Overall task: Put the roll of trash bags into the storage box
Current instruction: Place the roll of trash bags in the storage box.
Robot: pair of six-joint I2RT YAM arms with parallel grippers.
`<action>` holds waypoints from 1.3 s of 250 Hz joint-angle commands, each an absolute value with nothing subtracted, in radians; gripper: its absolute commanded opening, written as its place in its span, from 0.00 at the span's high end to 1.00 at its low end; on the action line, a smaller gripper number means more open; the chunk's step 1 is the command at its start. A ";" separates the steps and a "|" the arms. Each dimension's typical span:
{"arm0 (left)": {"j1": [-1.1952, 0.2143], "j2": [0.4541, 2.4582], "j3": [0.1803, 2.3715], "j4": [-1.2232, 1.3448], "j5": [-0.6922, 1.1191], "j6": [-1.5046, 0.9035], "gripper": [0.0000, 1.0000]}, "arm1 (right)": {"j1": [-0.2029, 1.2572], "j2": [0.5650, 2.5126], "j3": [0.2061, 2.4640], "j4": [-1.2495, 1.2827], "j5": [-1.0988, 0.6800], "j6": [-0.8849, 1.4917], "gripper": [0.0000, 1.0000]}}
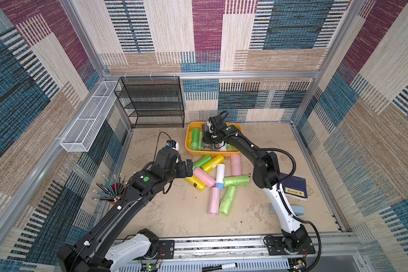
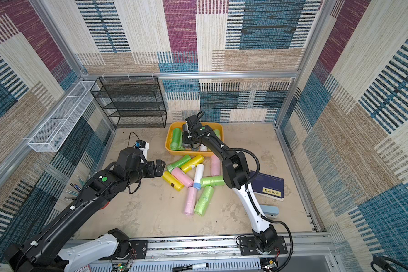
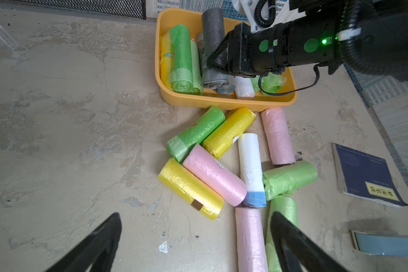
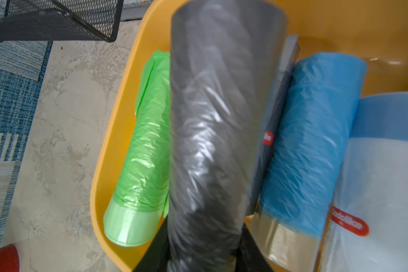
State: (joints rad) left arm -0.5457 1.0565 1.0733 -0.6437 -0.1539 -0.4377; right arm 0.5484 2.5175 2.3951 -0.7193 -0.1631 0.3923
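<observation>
My right gripper [image 4: 201, 247] is shut on a dark grey roll of trash bags [image 4: 217, 117], holding it low over the orange-yellow storage box [image 1: 187, 141]. Green [image 4: 141, 146], blue [image 4: 311, 146] and white [image 4: 382, 188] rolls lie in the box beside it. In the left wrist view the grey roll [image 3: 213, 26] points toward the box's far wall. Several more rolls lie piled on the table in front of the box, among them a yellow one [image 1: 195, 182] and a pink one [image 1: 204, 176]. My left gripper [image 1: 189, 168] hangs open just left of that pile, holding nothing.
A black mesh shelf rack [image 1: 151, 101] stands at the back left, with a long white wire basket [image 1: 87, 117] on the left wall. A red cup of pencils [image 1: 110, 188] sits beside the left arm. A dark blue book [image 1: 293, 186] and a pale blue object [image 1: 297, 210] lie at the right.
</observation>
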 commanded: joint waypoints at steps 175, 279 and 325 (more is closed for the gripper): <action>-0.541 1.055 1.080 -0.654 -0.109 -0.396 0.01 | 0.541 2.356 2.301 -0.645 -0.237 0.411 0.01; -0.541 1.006 1.090 -0.670 -0.040 -0.415 0.02 | 0.541 1.875 1.681 -0.324 -0.221 0.468 0.01; -0.541 1.008 1.096 -0.696 -0.040 -0.407 0.01 | 0.541 1.657 1.384 -0.209 -0.190 0.501 0.01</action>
State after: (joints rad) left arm -0.5415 1.0069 1.0794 -0.6666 -0.0471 -0.4164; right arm 0.5392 1.7618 1.5211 -0.3344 -0.2203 0.4656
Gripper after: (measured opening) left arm 0.992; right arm 0.993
